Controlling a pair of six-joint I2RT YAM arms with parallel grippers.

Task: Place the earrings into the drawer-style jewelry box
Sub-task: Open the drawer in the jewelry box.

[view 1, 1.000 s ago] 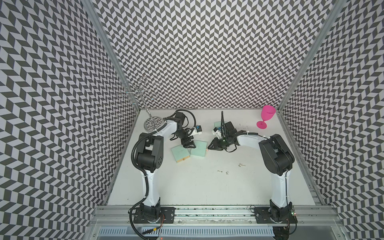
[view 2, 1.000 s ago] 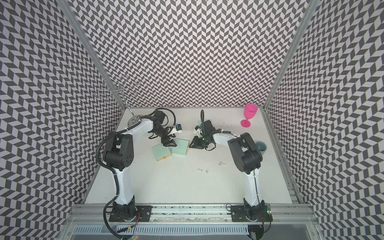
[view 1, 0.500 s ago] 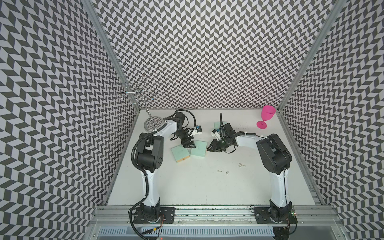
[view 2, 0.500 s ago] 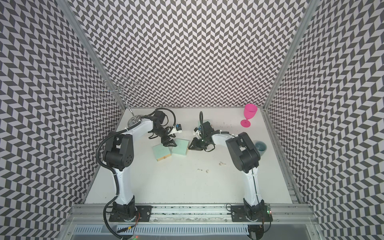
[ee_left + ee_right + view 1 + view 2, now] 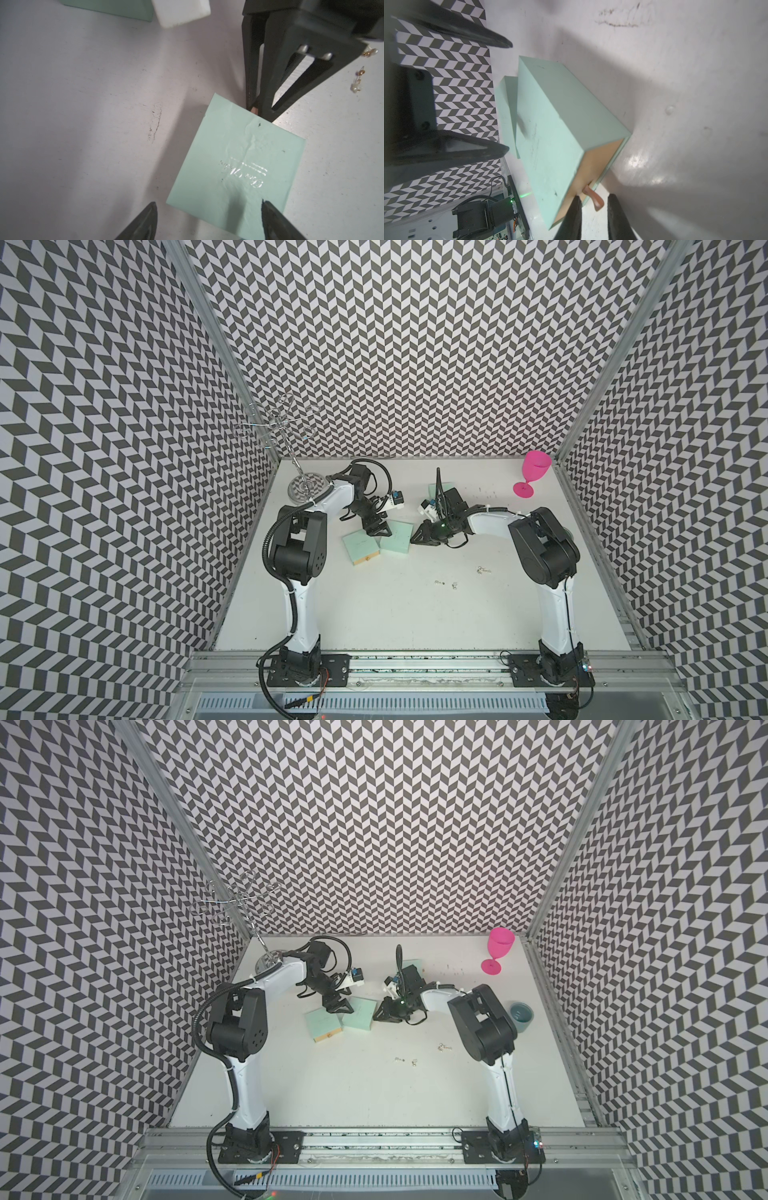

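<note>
The mint-green drawer-style jewelry box (image 5: 395, 536) (image 5: 358, 1016) lies mid-table, its tan drawer front facing right. My right gripper (image 5: 593, 199) (image 5: 415, 538) sits at that front. Its narrowly open fingers straddle the pinkish pull tab (image 5: 595, 197) without visibly pinching it. My left gripper (image 5: 207, 205) (image 5: 378, 529) is open over the box's far-left corner (image 5: 234, 166), one fingertip (image 5: 264, 204) above the lid and one off its edge. The earrings (image 5: 440, 583) (image 5: 484, 570) (image 5: 444, 1047) lie loose on the table nearer the front, in small gold-and-pearl clusters. They also show in the left wrist view (image 5: 357, 83).
A second mint box (image 5: 360, 549) touches the first on its left, and a third (image 5: 438, 488) lies behind the right arm. A wire stand (image 5: 305, 485) is at the back left, a pink goblet (image 5: 536, 472) at the back right, a teal cup (image 5: 521, 1015) by the right arm.
My right gripper has slid left up to the drawer front, and its fingers have narrowed slightly around the tab. The left arm and the second box have stayed put; the first box has shifted slightly left.
</note>
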